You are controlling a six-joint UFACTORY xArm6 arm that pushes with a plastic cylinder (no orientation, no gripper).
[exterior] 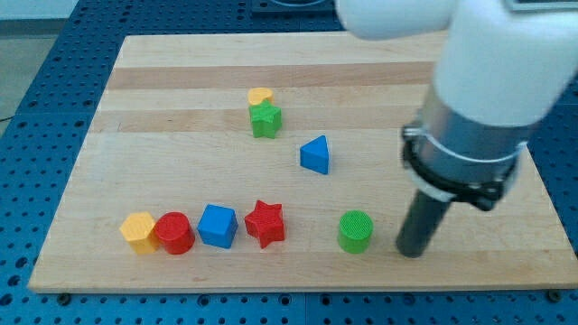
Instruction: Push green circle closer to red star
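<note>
The green circle [355,231] stands near the board's bottom edge, right of centre. The red star [265,223] lies to its left, about one block's width of bare wood apart. My tip [413,252] rests on the board just to the right of the green circle, with a small gap between them. The dark rod rises from the tip to the white arm at the view's top right.
A blue cube [218,225], a red cylinder [174,233] and a yellow hexagon [138,232] line up left of the red star. A blue triangle [315,154] sits mid-board. A green star [265,119] and a yellow heart [260,96] touch near the top. The wooden board [163,72] lies on a blue perforated table.
</note>
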